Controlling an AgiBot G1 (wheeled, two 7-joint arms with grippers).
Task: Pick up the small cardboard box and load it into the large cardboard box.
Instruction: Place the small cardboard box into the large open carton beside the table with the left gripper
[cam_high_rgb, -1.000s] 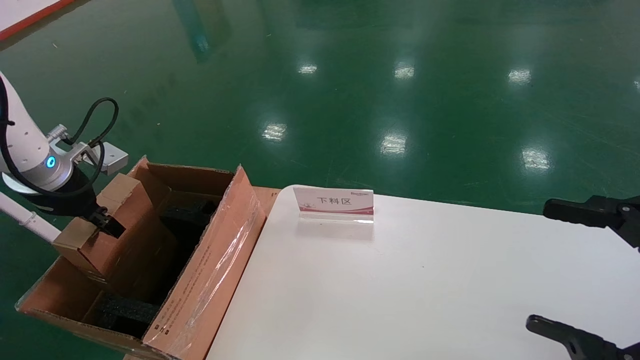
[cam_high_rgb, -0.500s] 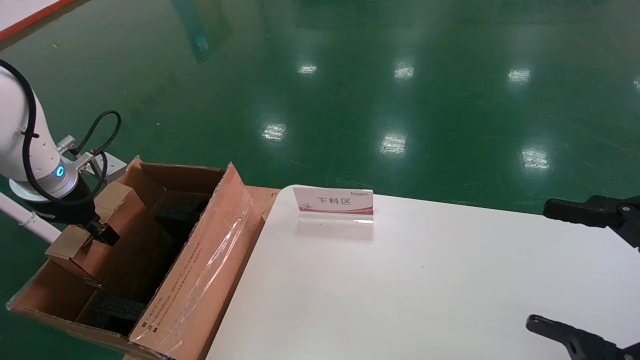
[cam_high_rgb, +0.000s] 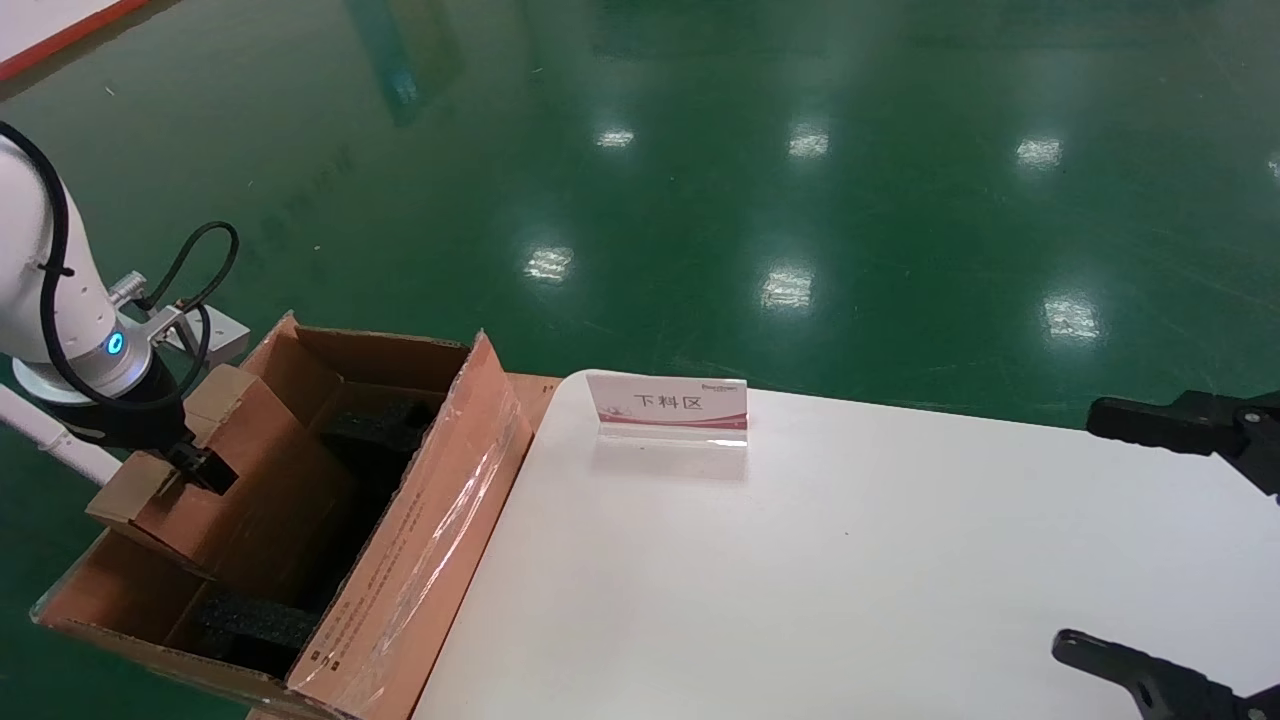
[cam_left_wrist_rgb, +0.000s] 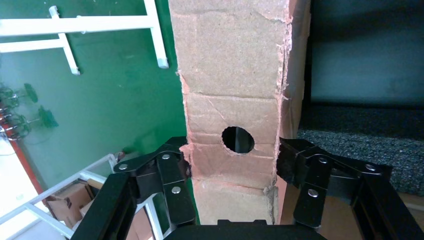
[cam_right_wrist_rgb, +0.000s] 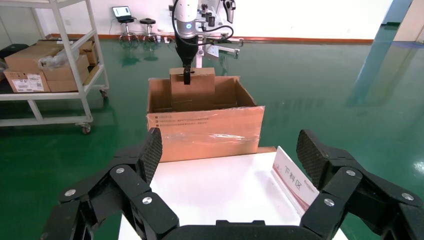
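Note:
The small cardboard box (cam_high_rgb: 230, 470) is plain brown with a tan top. It stands tilted, partly inside the large cardboard box (cam_high_rgb: 420, 540), against that carton's far-left wall. My left gripper (cam_high_rgb: 197, 466) is starting to open at its upper end. In the left wrist view the black fingers (cam_left_wrist_rgb: 172, 182) are at both sides of the small cardboard box (cam_left_wrist_rgb: 235, 90), just beside its round hole (cam_left_wrist_rgb: 238, 139). Black foam (cam_high_rgb: 372, 425) lies inside the big carton. My right gripper (cam_high_rgb: 1080, 530) hangs open and empty over the table's right end.
A white table (cam_high_rgb: 800, 580) stands right of the large carton, with a small pink-and-white sign (cam_high_rgb: 667, 405) near its far edge. The carton's taped flap (cam_high_rgb: 455, 500) leans toward the table. Green floor lies beyond. The right wrist view shows a shelf cart (cam_right_wrist_rgb: 50, 75) farther off.
My left gripper and the small box have moved a little down and to the left into the carton. The large carton shifted left, then came back.

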